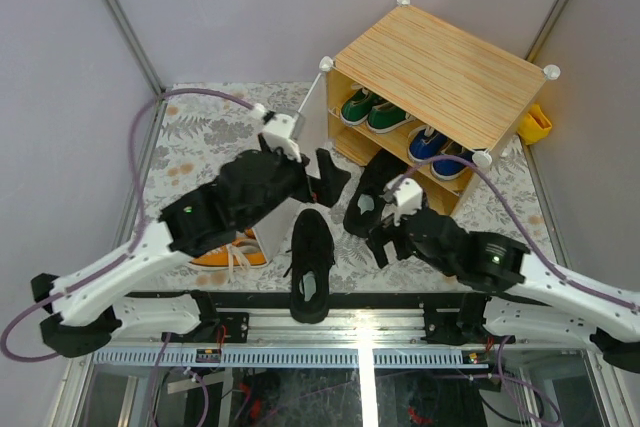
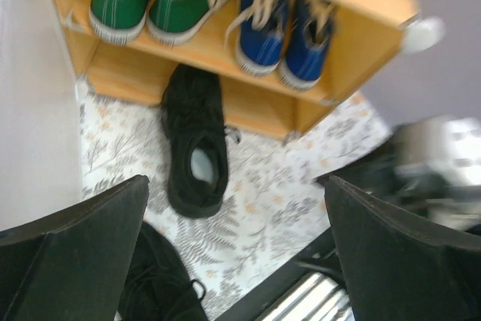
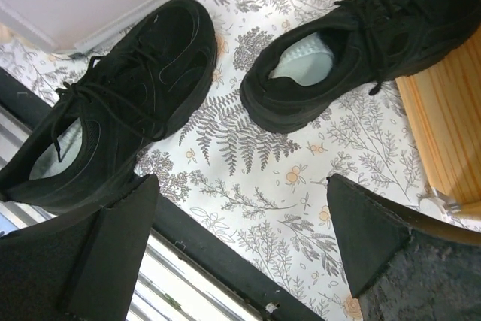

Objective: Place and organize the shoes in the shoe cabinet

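The black shoe at the counter's near edge: our wide, empty right hand should clasp its middle.

two black shoes (apart), fern-print cloth

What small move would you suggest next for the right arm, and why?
Probably lower the open right gripper onto the near black shoe and close on it. It lies loose on the table, while the other black shoe sits toe-first on the lower shelf of the shoe cabinet, heel out; the green pair and blue pair fill the upper shelf.
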Tool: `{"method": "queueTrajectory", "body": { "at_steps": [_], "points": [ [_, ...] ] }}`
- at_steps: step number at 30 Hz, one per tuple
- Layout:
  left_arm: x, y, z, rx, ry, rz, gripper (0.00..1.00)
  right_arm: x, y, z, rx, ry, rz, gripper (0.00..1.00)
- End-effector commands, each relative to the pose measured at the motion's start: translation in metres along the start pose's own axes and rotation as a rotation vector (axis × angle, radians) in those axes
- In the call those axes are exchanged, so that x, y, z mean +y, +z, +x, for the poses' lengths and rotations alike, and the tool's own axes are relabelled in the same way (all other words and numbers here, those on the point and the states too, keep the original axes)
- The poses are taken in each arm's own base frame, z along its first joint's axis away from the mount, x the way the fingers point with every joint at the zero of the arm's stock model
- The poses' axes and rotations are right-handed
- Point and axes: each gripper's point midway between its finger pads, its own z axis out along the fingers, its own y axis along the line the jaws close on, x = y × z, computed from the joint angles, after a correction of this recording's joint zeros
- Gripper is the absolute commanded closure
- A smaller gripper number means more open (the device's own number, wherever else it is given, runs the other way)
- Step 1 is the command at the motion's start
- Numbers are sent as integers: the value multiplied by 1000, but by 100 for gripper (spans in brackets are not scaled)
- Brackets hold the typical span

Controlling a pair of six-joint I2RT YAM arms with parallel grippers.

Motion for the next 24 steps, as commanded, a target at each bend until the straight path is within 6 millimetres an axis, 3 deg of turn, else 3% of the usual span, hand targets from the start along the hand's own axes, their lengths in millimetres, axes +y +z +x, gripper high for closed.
{"method": "queueTrajectory", "body": {
  "at_steps": [1,4,7,16,24],
  "points": [
    [-13,-51,-47,-62,-54,90,0,25,27,-23,1,-33,-38,0],
    [-14,-80,-68,-126,-73,138,0,32,50,-25,32,-28,-56,3],
    [-12,-95,-74,-154,-77,163,0,29,73,-25,74,0,-102,9],
    [-4,-94,-52,-123,-53,158,0,22,122,-17,196,-175,-75,11],
    [0,-100,-48,-130,-56,161,0,3,145,8,279,-201,-9,13]
  ]
}}
